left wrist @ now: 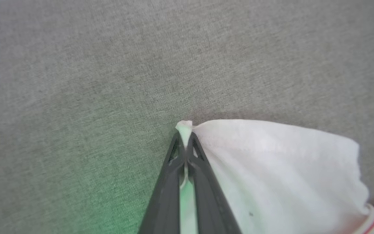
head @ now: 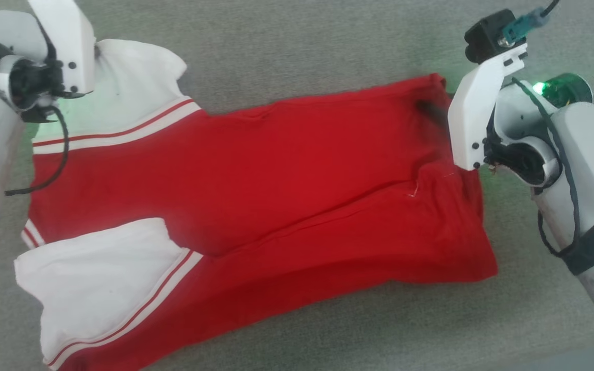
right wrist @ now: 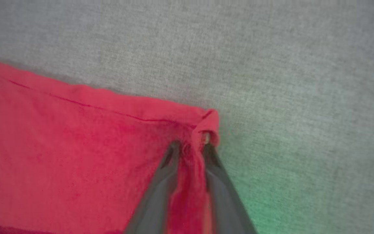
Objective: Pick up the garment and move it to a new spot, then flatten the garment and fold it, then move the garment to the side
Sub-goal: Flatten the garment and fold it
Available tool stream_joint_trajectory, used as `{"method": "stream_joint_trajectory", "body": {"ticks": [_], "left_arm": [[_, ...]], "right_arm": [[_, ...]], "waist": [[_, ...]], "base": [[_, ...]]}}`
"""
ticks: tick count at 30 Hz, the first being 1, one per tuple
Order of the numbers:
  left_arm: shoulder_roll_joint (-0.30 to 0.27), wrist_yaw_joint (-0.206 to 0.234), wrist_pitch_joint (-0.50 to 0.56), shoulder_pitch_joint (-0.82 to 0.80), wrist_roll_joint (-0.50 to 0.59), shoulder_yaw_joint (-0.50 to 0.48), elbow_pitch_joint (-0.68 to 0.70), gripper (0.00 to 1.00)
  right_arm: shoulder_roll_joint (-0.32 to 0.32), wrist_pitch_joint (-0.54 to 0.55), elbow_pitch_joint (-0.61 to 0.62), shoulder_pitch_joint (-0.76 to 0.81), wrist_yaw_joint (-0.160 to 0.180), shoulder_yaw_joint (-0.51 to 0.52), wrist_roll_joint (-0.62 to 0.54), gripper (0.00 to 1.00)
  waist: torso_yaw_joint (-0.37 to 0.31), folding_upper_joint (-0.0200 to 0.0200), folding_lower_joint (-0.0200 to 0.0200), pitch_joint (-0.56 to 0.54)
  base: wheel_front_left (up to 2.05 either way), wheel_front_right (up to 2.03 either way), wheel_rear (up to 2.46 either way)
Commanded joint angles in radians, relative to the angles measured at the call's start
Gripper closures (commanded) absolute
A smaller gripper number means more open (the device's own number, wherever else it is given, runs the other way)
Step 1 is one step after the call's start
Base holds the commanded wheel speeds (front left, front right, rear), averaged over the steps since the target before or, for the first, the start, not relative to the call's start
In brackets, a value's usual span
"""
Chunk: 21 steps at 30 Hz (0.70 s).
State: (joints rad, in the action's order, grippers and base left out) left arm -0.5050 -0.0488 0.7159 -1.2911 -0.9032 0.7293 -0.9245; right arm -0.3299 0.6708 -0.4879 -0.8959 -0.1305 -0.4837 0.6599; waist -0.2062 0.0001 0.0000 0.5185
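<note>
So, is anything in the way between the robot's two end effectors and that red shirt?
Nothing visible. The left end effector is shut on the shirt at the tip of its white sleeve; the right end effector has the red hem corner bunched between its fingers, though whether it grips is unclear.

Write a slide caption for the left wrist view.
Left gripper, jaws shut, pinches the white sleeve corner of the garment on a grey fabric surface.
</note>
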Motion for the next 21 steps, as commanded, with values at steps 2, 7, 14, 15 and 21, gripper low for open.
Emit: {"method": "stream_joint_trajectory", "body": {"ticks": [2,7,14,15,21], "left_arm": [[0.004,-0.001,-0.009,0.019,0.021,0.012,-0.041,1.0],[0.03,-0.017,-0.028,-0.017,0.018,0.014,-0.046,1.0],[0.043,-0.033,-0.005,-0.032,0.021,0.033,-0.006,1.0],[0.042,-0.034,-0.005,-0.031,0.023,0.038,0.012,1.0],[0.007,-0.011,0.032,0.028,0.045,0.073,0.162,1.0]], "right_arm": [[-0.002,0.006,-0.032,0.015,0.0,-0.026,0.014,1.0],[-0.043,-0.032,-0.015,0.002,0.0,-0.03,0.017,1.0],[-0.1,-0.059,0.044,0.033,0.0,-0.01,0.013,1.0],[-0.11,-0.059,0.056,0.043,0.0,-0.004,0.011,1.0],[-0.156,-0.034,0.15,0.133,0.0,0.049,0.005,1.0]], "waist": [[0.019,-0.0001,0.0,-0.012],[0.051,-0.0001,0.0,-0.048],[0.096,-0.0001,0.0,-0.104],[0.104,-0.0001,0.0,-0.113],[0.146,-0.0001,0.0,-0.174]], "base": [[0.0,0.0,0.0],[0.0,0.0,0.0],[0.0,0.0,0.0],[0.0,0.0,0.0],[0.0,0.0,0.0]]}}
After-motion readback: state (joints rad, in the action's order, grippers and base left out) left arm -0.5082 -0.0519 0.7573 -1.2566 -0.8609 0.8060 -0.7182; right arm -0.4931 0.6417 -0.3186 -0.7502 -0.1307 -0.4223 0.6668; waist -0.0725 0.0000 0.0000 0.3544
